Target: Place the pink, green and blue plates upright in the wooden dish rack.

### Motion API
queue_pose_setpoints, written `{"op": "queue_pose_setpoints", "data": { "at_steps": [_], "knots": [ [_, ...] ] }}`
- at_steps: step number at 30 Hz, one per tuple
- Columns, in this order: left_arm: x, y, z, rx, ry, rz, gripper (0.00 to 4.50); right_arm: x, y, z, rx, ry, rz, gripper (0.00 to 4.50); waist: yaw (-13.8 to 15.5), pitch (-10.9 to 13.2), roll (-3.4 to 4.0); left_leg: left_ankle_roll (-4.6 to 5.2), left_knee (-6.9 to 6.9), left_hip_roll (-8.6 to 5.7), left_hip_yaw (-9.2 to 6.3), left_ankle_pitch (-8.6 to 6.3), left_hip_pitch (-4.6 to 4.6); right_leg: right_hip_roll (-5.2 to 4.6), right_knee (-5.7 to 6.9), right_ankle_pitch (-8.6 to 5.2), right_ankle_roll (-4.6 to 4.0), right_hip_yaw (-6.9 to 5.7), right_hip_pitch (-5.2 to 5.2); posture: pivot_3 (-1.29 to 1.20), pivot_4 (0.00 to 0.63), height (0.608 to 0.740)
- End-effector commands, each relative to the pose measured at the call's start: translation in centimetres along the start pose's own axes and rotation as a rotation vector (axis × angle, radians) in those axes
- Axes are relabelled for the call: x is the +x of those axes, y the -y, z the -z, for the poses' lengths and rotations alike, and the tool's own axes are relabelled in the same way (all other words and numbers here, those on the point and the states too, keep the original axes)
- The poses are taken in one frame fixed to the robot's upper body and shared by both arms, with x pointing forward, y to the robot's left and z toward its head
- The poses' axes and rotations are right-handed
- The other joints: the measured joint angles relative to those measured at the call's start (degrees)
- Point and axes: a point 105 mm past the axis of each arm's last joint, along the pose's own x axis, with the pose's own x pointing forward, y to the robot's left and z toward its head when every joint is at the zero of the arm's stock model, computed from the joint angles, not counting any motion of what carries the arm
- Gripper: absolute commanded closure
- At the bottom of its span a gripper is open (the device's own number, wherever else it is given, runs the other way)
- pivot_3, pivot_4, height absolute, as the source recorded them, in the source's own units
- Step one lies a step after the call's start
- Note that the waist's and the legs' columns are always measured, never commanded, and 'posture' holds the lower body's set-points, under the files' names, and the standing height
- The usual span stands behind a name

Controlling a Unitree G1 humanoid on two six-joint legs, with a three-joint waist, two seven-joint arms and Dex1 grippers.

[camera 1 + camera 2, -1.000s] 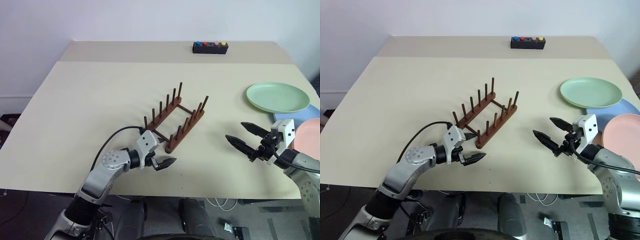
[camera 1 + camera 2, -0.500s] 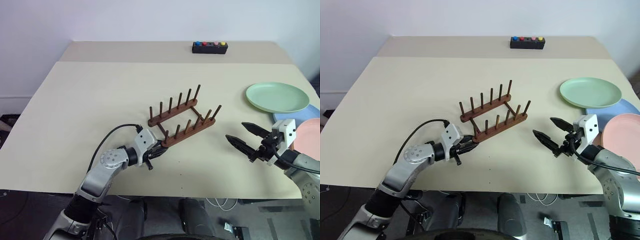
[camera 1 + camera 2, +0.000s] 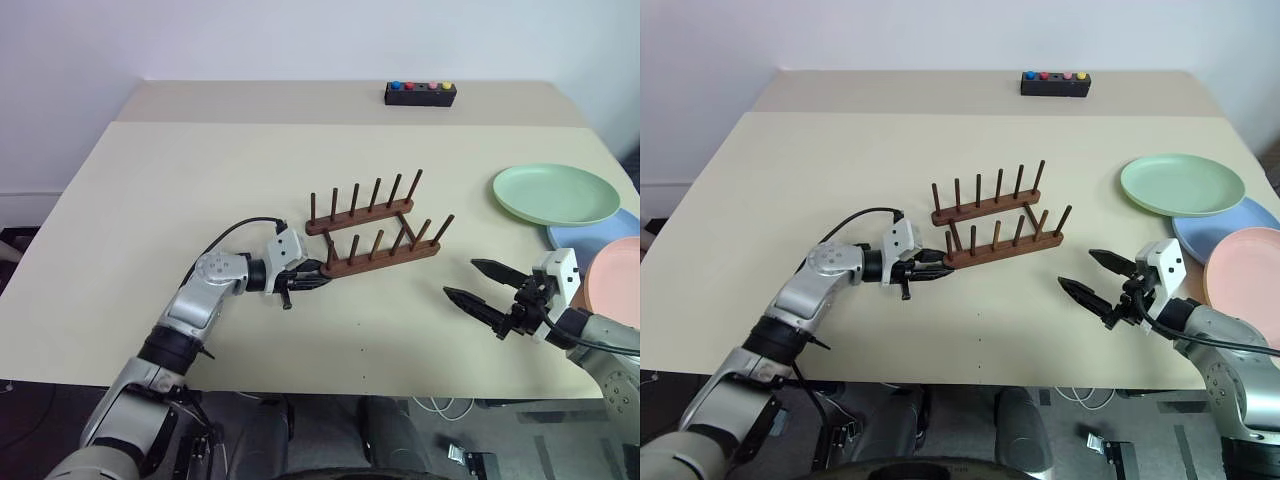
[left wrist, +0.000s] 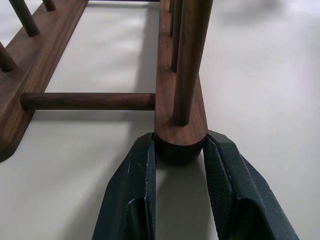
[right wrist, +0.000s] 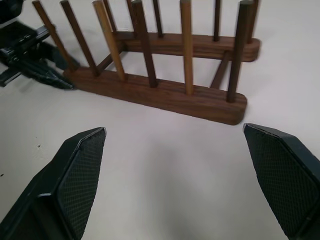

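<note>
The wooden dish rack (image 3: 375, 240) stands mid-table with its rails running left to right and nothing between its pegs. My left gripper (image 3: 315, 281) is shut on the left end of the rack's near rail, and the left wrist view has both fingers (image 4: 132, 190) pressed against that rail end (image 4: 180, 130). To the right of the rack, my right gripper (image 3: 459, 278) hangs open just above the table and holds nothing. At the table's right edge, the green plate (image 3: 555, 194), the blue plate (image 3: 590, 238) and the pink plate (image 3: 615, 275) lie flat and overlap.
A small black box with coloured buttons (image 3: 420, 95) sits at the back of the beige table (image 3: 200, 180). Bare tabletop stretches to the left of the rack and behind it. The table's front edge runs close under both arms.
My left gripper closed on the end of the rack's near rail and moved forward. The rack swung from a diagonal to lie left to right. The right gripper stayed about where it was.
</note>
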Motion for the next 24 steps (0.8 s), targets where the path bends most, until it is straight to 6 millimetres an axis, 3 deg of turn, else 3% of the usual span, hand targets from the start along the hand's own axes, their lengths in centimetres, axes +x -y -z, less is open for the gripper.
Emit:
{"op": "queue_pose_setpoints", "data": {
  "at_steps": [1, 7, 14, 20, 24],
  "knots": [
    [1.2, -0.4, -0.9, 0.06, 0.012, 0.077, 3.72, -0.1, -0.5, -1.1, -0.045, 0.041, 0.011, 0.0, 0.1, 0.0, 0.0, 0.0, 0.01, 0.0, -0.02, 0.0, -0.01, 0.0, 0.01, 0.03, 0.05, -0.01, 0.0, 0.0, 0.15, 0.734],
    [2.4, -1.8, -1.2, 0.09, 0.011, 0.096, 3.72, -0.4, -1.0, -1.0, -0.043, 0.047, 0.035, 0.0, 0.0, 0.0, -0.03, 0.0, 0.08, -0.02, -0.04, 0.0, -0.11, 0.0, 0.01, 0.06, 0.11, -0.02, -0.04, 0.0, 0.15, 0.734],
    [2.2, -2.4, -0.7, 0.095, 0.008, 0.096, 3.72, -0.6, -1.2, -0.9, -0.041, 0.046, 0.049, 0.0, -0.1, 0.0, -0.04, 0.0, 0.08, -0.01, -0.06, 0.0, -0.11, 0.0, 0.02, 0.07, 0.14, -0.03, -0.05, 0.0, 0.15, 0.734],
    [0.2, -3.8, -0.7, 0.045, 0.051, -0.015, 0.83, -0.1, -1.0, -1.2, -0.054, 0.04, 0.041, 0.0, -0.4, 0.0, -0.04, 0.0, 0.08, -0.01, -0.06, 0.0, -0.09, 0.01, 0.05, 0.08, 0.16, -0.03, -0.06, 0.0, 0.15, 0.734],
    [-0.8, -3.6, -0.3, 0.019, 0.046, -0.038, 0.83, 0.1, -0.8, -1.3, -0.061, 0.038, 0.048, 0.0, -0.3, 0.0, -0.04, 0.0, -0.02, 0.0, -0.08, 0.0, -0.1, 0.01, 0.09, 0.09, 0.18, -0.04, -0.12, 0.0, 0.15, 0.734]
  ]
}}
